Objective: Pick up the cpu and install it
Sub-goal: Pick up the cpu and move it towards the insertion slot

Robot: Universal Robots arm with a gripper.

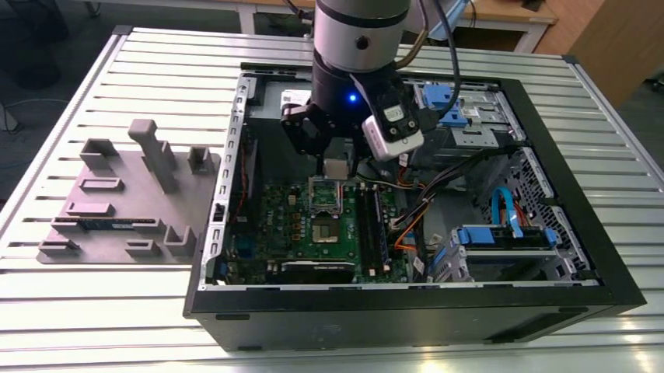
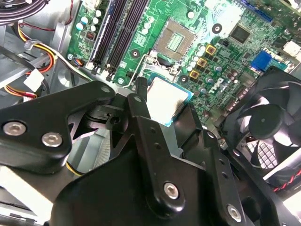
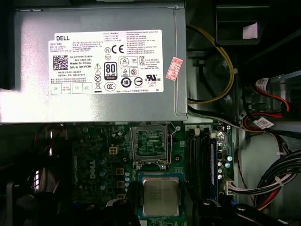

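Silver on top with a thin green rim, the cpu [image 2: 165, 100] is pinched between the black fingers [image 2: 141, 123] of the gripper [image 2: 165, 105]. It hangs in the air over the green board [image 2: 141, 42], close to the open socket [image 2: 175, 41]. If the cpu comes down crooked or a bit off to one side, it could land on the socket's edge and hurt the tiny parts inside, and a weak pinch could let it slip and drop.

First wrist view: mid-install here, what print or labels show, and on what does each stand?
Grey metal box: large white label, dense black print and marks; not transcribed.
Label's edge: small pink sticker, unreadable.
Green motherboard: white lettering, not transcribed.
White cable tag: unreadable.
Silver-topped square cpu: no print discernible.
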